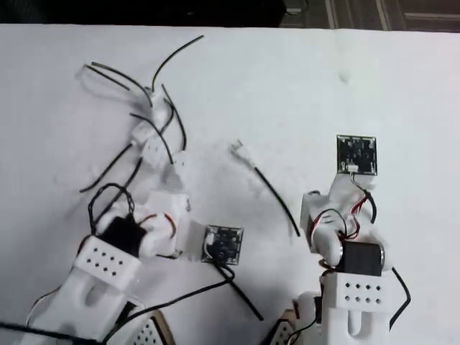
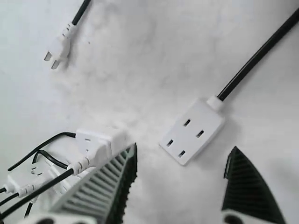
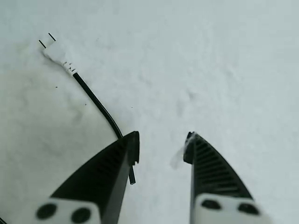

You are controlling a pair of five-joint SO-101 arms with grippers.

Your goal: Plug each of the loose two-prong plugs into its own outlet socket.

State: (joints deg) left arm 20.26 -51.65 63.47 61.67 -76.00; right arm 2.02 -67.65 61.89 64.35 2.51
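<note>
White tabletop (image 1: pixel 302 79) carries everything, and its slickness looks like the main hazard. Left gripper (image 2: pixel 184 148) hangs wide open just over the outlet socket (image 2: pixel 191 135), clamping nothing, so a push from a plug would likely skate the block away. Right gripper (image 3: pixel 162 140) is also spread and empty, with the black cord (image 3: pixel 96 105) running under one finger. Closing there would catch cord, leaving the loose plug (image 3: pixel 57 57) free to twist and its prongs (image 3: pixel 51 37) missing the slots.
</note>
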